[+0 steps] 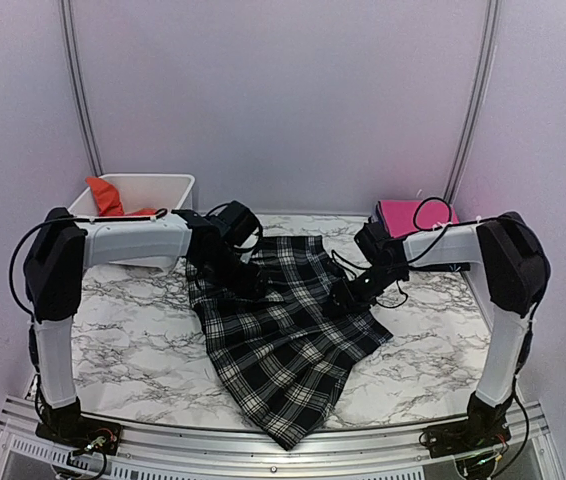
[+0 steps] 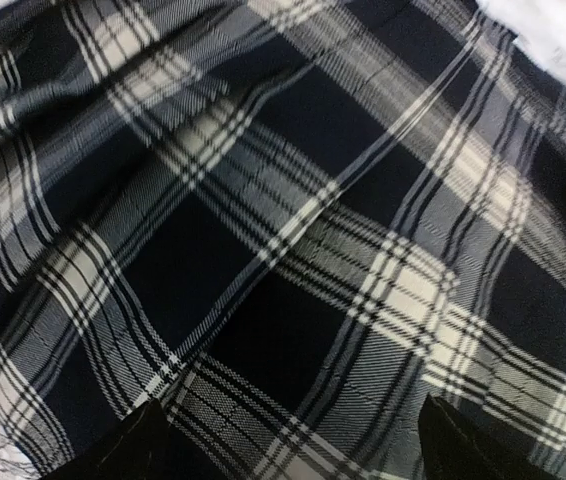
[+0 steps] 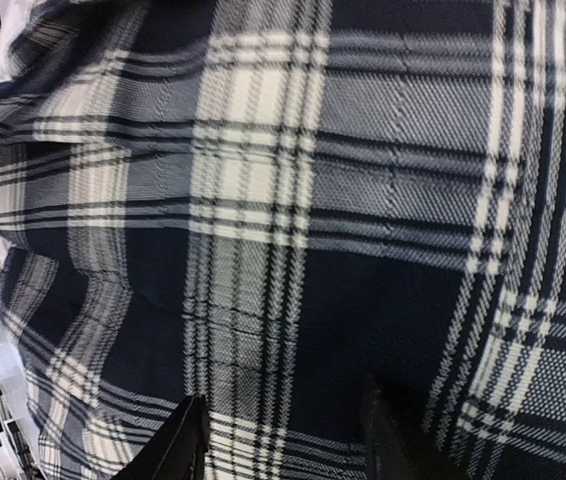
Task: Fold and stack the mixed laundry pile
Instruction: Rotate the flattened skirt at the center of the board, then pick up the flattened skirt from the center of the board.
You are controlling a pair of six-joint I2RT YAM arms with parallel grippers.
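The black-and-white plaid shirt (image 1: 283, 335) lies spread across the middle of the marble table, with one corner reaching the near edge. My left gripper (image 1: 248, 277) is low over its upper left part. In the left wrist view this gripper (image 2: 298, 455) is open wide, and plaid cloth (image 2: 293, 230) fills the frame beyond its fingertips (image 2: 133, 452). My right gripper (image 1: 348, 296) is down at the shirt's right edge. Its jaws (image 3: 288, 445) stand apart over flat plaid cloth (image 3: 293, 200), with nothing pinched. The orange t-shirt (image 1: 106, 197) lies in the bin at the back left.
A white plastic bin (image 1: 163, 184) stands at the back left behind my left arm. A folded pink garment (image 1: 403, 214) rests on a dark block at the back right. Bare marble table (image 1: 123, 330) shows left and right of the shirt. A metal rail (image 1: 263, 445) runs along the near edge.
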